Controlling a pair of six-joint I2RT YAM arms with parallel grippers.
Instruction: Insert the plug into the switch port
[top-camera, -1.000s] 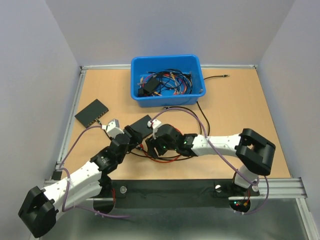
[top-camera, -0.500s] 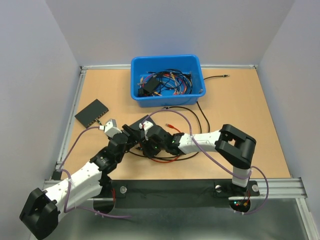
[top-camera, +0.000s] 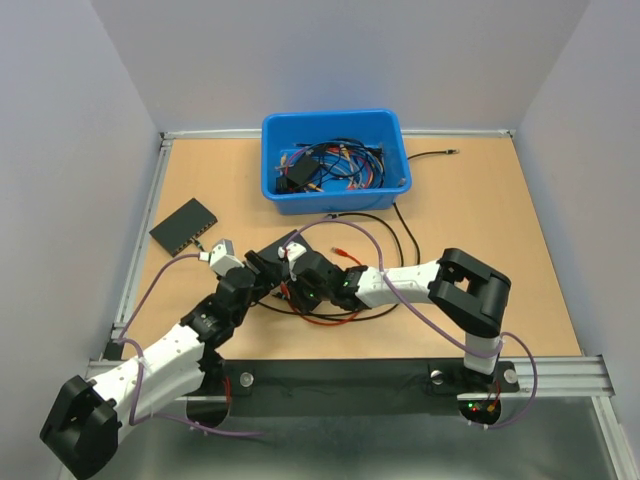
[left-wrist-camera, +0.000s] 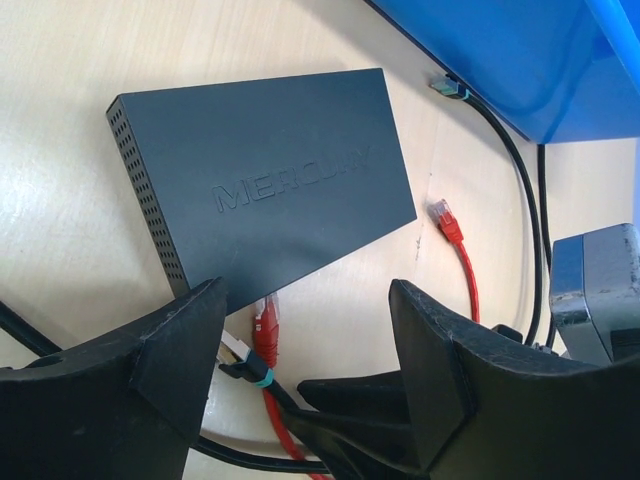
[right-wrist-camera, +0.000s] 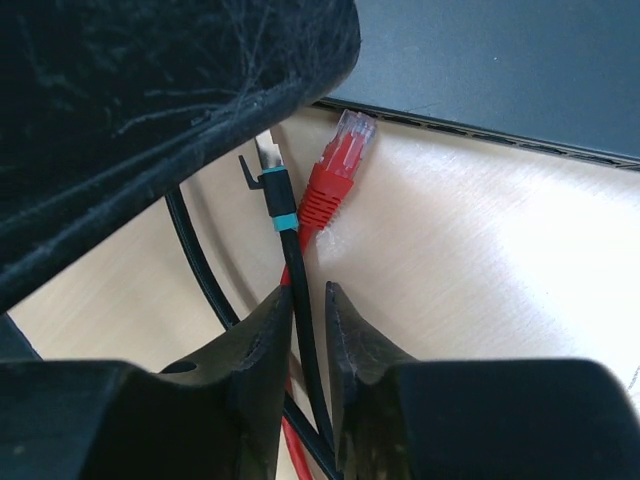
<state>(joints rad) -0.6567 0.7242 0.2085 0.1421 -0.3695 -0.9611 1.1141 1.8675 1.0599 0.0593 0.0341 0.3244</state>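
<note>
Right wrist view: small red-booted plug (right-wrist-camera: 338, 172) lies upper centre, just ahead of my right gripper (right-wrist-camera: 308, 300), tip aimed up-right at the flat dark-grey switch box (right-wrist-camera: 500, 70). The jaws are nearly together behind it, but I cannot tell whether they pinch anything.

Plug (right-wrist-camera: 340, 165): red boot, clear tip. Red cable (left-wrist-camera: 468, 285): plain red. Switch (left-wrist-camera: 270, 190): dark grey, lettering in the same grey, dotted vent grid along one side. Black cable (right-wrist-camera: 300, 300): teal band, pale tip. Bin (top-camera: 335, 200): bright blue. Desk (top-camera: 480, 240): light tan wood.
</note>
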